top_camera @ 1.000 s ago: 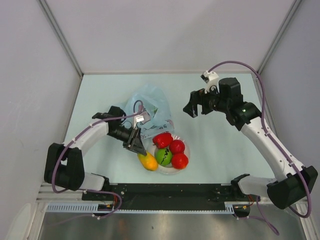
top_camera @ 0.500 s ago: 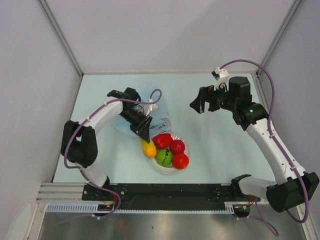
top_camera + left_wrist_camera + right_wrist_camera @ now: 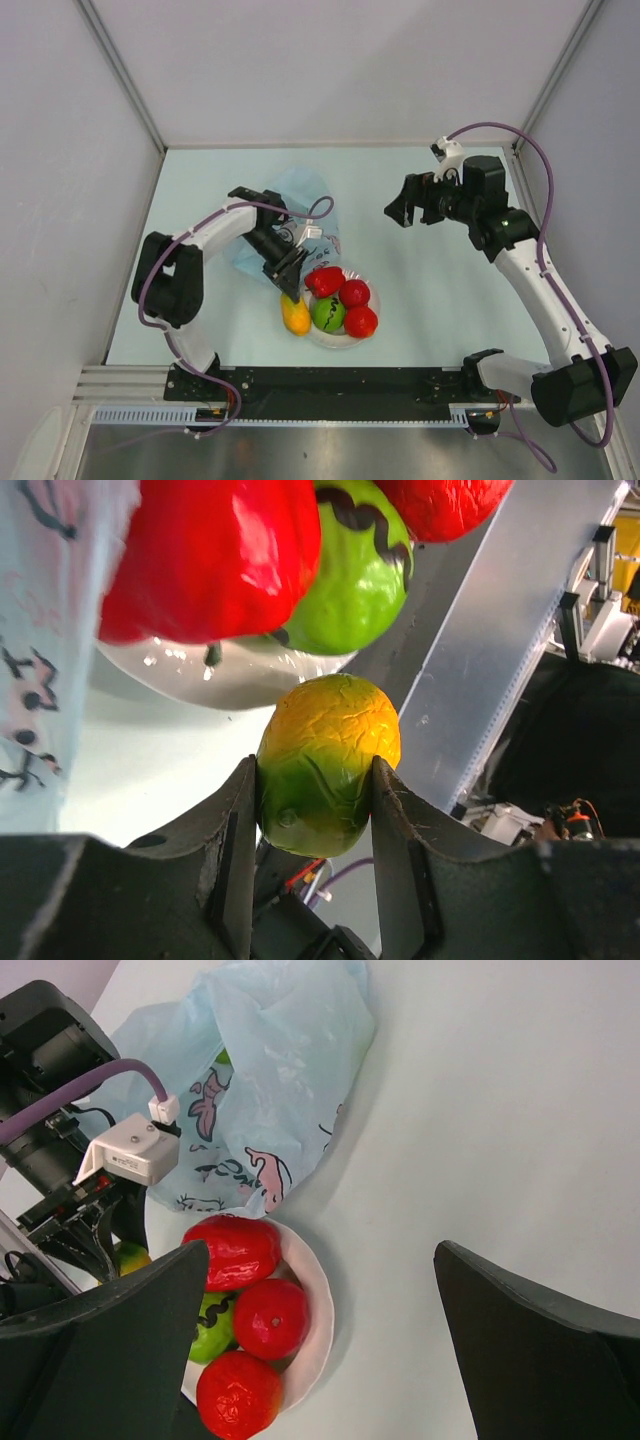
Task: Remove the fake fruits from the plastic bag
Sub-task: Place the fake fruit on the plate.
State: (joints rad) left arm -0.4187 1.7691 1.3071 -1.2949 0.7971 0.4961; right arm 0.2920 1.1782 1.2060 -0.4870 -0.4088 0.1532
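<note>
- Top external:
  - The left gripper (image 3: 288,288) is pinching a yellow-orange fake fruit with a green end (image 3: 296,316). The fruit sits at the gripper's tips, just outside the left rim of a shallow clear plastic bowl (image 3: 372,296).
  - Behind this gripper, along its wrist and partly under the arm, the thin crinkly light-blue plastic bag (image 3: 305,195) lies crumpled on the pale green counter (image 3: 450,300).
  - Just to the side of the gripper's tips, four fruits fill the bowl: a glossy red fake pepper (image 3: 325,281), a round red fake fruit (image 3: 353,293), a green fake fruit with a dark squiggle (image 3: 327,314) and a dimpled red-orange fake fruit (image 3: 360,321).
  - The right gripper (image 3: 402,215) hangs over bare counter, well apart from the bag and the bowl. Its tips are spread and hold nothing.
- Left wrist:
  - The two dark fingers (image 3: 238,850) press on either side of the yellow-orange fruit, whose green end lies nearer the wrist.
  - Whether the fruit touches the counter cannot be told.
  - Just beyond the tips are the bowl's rim, the red pepper and the green fruit.
  - To one side of the fingers, a strip of the bag shows its dark printed marks.
- Right wrist:
  - The wide dark fingers (image 3: 110,1340) stand far apart with counter, bowl rim and red fruits showing between them.
  - Ahead of them the bag lies with its red-and-dark picture facing up, its near edge touching the bowl's rim beside the pepper.
  - The left arm's wrist rests against the bag's side.
</note>
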